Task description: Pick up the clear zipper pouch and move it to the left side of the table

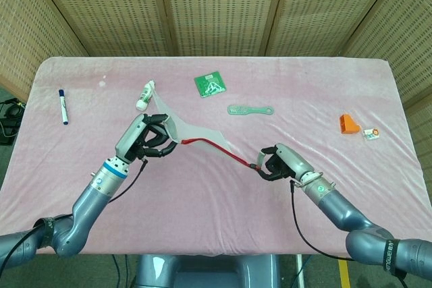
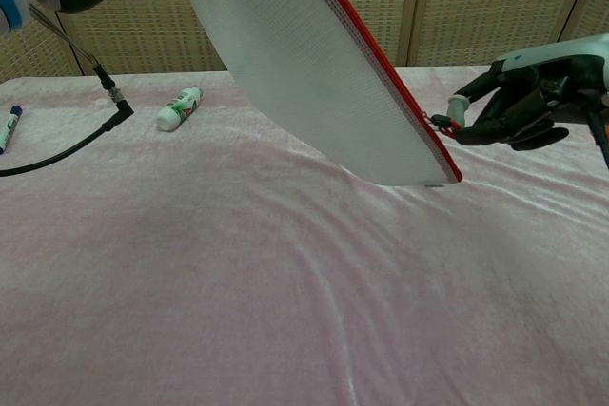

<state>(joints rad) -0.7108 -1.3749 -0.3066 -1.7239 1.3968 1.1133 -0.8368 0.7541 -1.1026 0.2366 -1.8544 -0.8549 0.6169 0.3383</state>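
While left hand (image 1: pixel 150 137) grips mesh pouch (image 2: pixel 304 64) (red-zippered), right hand (image 1: pixel 278 162) pinches zip pull (image 2: pixel 439 122)

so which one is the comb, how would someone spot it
Start at the pink table and find the green square card near its far middle. Just right of and nearer than it lies the comb: long, thin, pale green and toothed, with a hole at its right end.

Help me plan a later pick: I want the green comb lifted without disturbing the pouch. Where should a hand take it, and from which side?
Probably grip the green comb across its toothed body, coming straight down from above. It lies flat on the pink cloth, long axis left to right, so fingers can close front to back. It lies beyond the clear zipper pouch, nearer the right hand.
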